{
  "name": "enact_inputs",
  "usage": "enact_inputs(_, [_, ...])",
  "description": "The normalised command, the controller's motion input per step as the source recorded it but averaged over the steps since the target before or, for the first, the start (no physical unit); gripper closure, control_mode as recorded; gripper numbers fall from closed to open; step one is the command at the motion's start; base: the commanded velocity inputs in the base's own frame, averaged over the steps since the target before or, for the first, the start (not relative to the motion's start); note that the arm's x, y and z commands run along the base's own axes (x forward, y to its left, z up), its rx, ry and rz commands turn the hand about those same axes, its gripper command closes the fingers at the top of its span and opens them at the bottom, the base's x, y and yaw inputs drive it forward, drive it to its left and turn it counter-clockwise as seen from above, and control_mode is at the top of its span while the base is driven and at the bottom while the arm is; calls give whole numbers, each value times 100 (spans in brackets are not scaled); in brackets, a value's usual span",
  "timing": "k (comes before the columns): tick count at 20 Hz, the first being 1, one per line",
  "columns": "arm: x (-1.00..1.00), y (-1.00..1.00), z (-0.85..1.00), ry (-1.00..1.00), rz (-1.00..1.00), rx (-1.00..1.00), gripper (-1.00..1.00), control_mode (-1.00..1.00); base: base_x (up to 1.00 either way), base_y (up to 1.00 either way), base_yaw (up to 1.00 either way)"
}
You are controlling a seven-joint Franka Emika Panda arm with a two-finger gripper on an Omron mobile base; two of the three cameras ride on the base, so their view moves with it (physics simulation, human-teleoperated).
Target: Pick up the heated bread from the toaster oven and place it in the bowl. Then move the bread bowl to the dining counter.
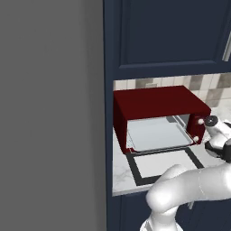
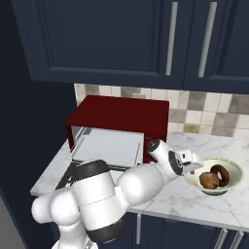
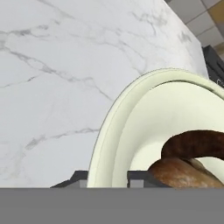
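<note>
The dark red toaster oven (image 1: 158, 103) (image 2: 121, 116) stands on the marble counter with its glass door (image 1: 162, 167) folded down and its grey tray (image 1: 155, 133) bare. To its right sits the pale cream-green bowl (image 2: 234, 168) (image 3: 127, 131). Inside it lies the heated bread (image 2: 210, 180) (image 3: 186, 174), a brown lump, beside a darker ring-shaped piece (image 2: 222, 172) (image 3: 197, 141). My gripper (image 2: 193, 165) (image 3: 109, 178) is at the bowl's left rim, one fingertip (image 3: 78, 177) outside the wall and one inside, shut on the rim. The dining counter is out of view.
Navy wall cabinets (image 2: 146, 39) with silver handles hang over the counter (image 2: 194, 199), backed by a tiled wall (image 2: 214, 109). A tall grey wall (image 1: 49, 113) and a navy panel close off the oven's left side. Bare marble lies in front of the bowl.
</note>
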Motion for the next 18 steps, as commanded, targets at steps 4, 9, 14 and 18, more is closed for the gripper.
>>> enact_inputs(4, [-4, 0, 11, -1, -1, 0, 100, -100, 0, 0, 0])
enact_inputs(9, [-62, 14, 83, -19, -1, 0, 100, -100, 0, 0, 0])
enact_inputs(14, [-73, 58, 100, -19, 0, -1, 100, -100, 0, 0, 0])
enact_inputs(18, [-61, 97, 100, -15, 2, -9, 100, -100, 0, 0, 0])
